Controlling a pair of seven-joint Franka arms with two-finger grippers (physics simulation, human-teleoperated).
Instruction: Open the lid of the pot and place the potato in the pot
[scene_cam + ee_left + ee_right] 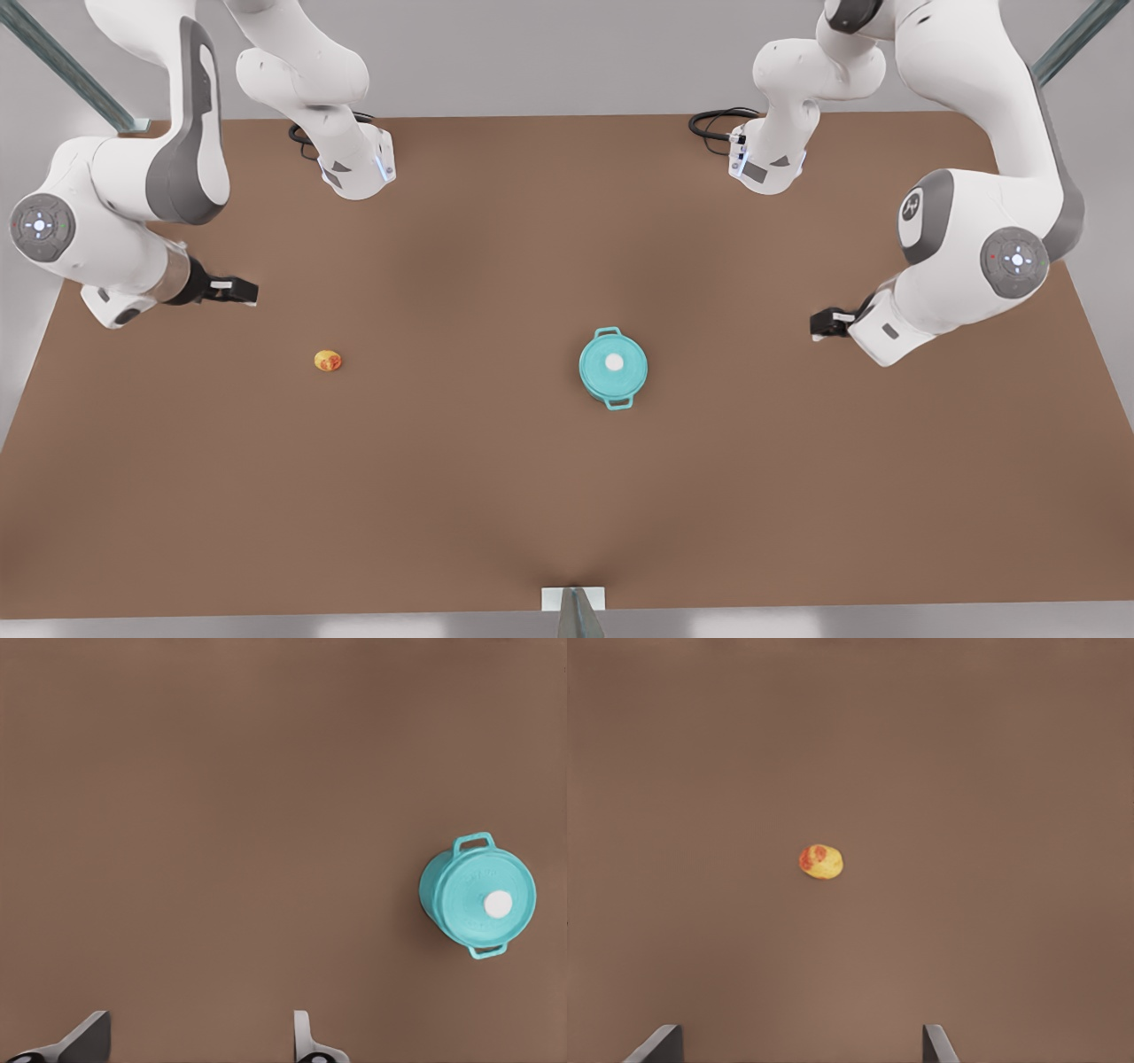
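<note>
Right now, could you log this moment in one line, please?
lid: on pot | potato: on table | left gripper: open | right gripper: open

High front view looking down over the whole brown table (pixel 496 496), left wrist view facing down ahead of its claw at the small lidded teal pot (pixel 478 895), also in front view, right wrist view likewise above the tiny yellow, red-patched potato (pixel 821 861), shared too

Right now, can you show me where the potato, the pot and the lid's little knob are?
potato (pixel 821 861): right wrist view, middle of its yellow skin.
pot (pixel 619 403): front view, its near loop handle.
knob (pixel 498 904): left wrist view, white top at the lid's centre.
</note>
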